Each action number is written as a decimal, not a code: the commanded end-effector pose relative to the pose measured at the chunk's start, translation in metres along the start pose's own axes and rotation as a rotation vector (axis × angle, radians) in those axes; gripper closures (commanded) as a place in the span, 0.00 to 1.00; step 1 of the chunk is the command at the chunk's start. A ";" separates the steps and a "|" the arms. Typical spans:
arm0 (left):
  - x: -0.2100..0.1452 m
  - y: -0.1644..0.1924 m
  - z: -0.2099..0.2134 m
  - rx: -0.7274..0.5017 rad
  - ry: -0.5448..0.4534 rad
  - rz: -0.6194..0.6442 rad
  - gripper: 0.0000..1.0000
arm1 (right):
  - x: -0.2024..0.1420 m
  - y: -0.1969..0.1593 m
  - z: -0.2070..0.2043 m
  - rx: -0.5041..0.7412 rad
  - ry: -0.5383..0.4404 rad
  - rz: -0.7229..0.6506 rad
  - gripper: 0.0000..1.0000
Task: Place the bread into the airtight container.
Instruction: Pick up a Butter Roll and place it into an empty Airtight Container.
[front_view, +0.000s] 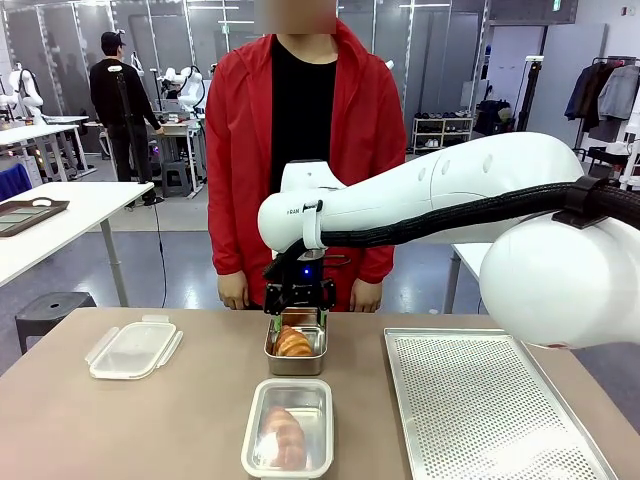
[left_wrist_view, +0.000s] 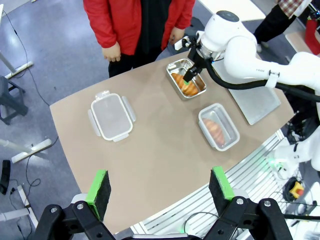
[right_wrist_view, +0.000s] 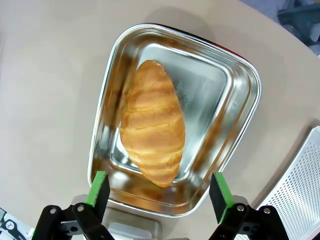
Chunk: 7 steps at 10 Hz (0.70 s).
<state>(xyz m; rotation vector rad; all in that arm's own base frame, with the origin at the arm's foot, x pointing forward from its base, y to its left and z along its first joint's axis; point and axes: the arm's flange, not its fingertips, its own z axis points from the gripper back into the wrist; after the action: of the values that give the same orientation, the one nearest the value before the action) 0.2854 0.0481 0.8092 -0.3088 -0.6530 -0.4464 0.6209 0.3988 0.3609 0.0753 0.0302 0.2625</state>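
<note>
A golden bread (right_wrist_view: 152, 127) lies inside an open steel airtight container (right_wrist_view: 245, 75) at the table's far middle. My right gripper (right_wrist_view: 159, 192) hangs open just above it, nothing between its green pads (right_wrist_view: 98, 187). In the front view the right gripper (front_view: 298, 306) sits over the container (front_view: 296, 365) and its bread (front_view: 293, 343), close to the person's hands. My left gripper (left_wrist_view: 160, 189) is open and empty, high above the table. From there I see the container (left_wrist_view: 176, 66) and bread (left_wrist_view: 185, 86) under the right gripper (left_wrist_view: 190, 75).
A second container (front_view: 288, 428) with a clear lid on holds another bread, near the front edge. A loose clear lid (front_view: 133, 348) with clips lies at the left. A perforated metal tray (front_view: 480, 400) covers the right side. A person in a red jacket (front_view: 235, 150) stands at the far edge.
</note>
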 end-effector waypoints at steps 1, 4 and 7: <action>-0.001 -0.001 0.001 -0.001 0.004 -0.018 0.00 | 0.000 0.002 0.002 -0.004 0.002 -0.005 0.00; -0.001 -0.001 0.001 -0.001 0.004 -0.018 0.00 | 0.000 0.002 0.002 -0.004 0.002 -0.005 0.00; -0.001 -0.001 0.001 -0.001 0.004 -0.018 0.00 | 0.000 0.002 0.002 -0.004 0.002 -0.005 0.00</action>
<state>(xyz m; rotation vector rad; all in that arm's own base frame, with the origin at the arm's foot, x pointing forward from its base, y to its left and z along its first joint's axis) 0.2854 0.0481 0.8092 -0.3088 -0.6530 -0.4464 0.6209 0.3988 0.3609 0.0753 0.0302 0.2625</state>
